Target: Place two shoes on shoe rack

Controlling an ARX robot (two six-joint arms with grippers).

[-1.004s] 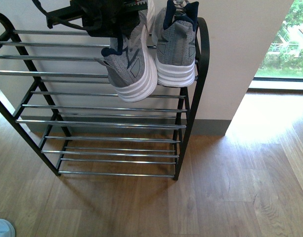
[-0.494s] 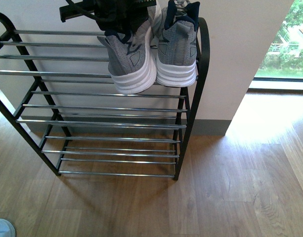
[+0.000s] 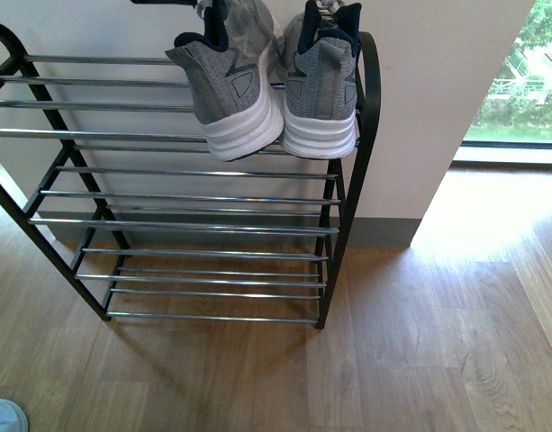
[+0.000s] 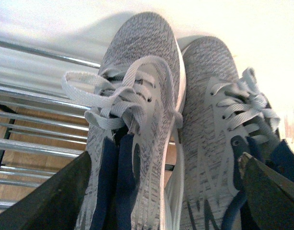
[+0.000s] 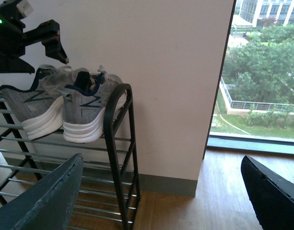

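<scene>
Two grey knit sneakers with thick white soles: left sneaker [image 3: 230, 90], right sneaker [image 3: 322, 85]. Both on top tier of black-framed chrome-bar shoe rack [image 3: 370, 108], right end. Side by side, toes toward wall [image 3: 438, 90], soles across tier for support. Left tool [image 4: 163, 165] spread apart just above them, gripping nothing. Right tool [image 5: 161, 160] spread apart, empty, well clear.

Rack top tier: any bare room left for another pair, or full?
Free on the shoe rack: the top tier from the left frame to the left shoe, and the lower tiers, bare full width. Crowded: the top tier's right end, where the right shoe sits beside the left one, next to the right frame.
</scene>
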